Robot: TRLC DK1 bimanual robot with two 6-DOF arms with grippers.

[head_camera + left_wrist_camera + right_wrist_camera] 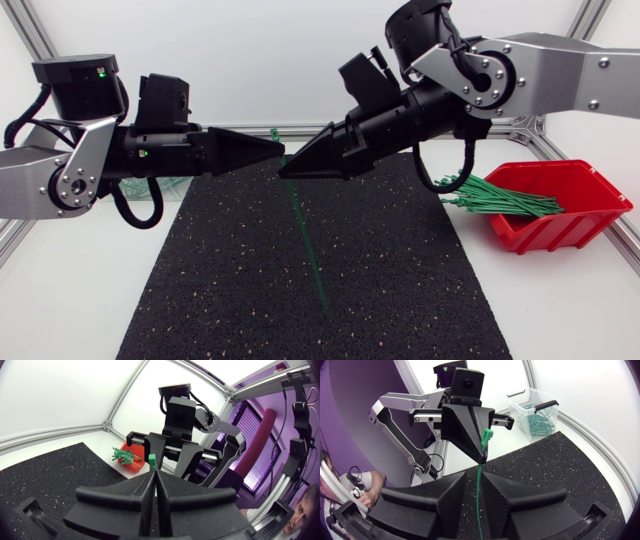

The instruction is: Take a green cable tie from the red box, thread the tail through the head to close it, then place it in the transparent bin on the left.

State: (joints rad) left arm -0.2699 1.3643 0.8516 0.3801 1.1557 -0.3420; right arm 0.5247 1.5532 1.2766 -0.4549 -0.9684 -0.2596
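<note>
Left tool (pixel 154 476) clamping green cable tie (pixel 151 461), head up, tail down

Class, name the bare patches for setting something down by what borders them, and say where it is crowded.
Free: the black mat on either side of the hanging cable tie, and the white table in front of the red box. Crowded: over the mat's far edge, where the left gripper, shut on the tie, faces the right gripper.
</note>
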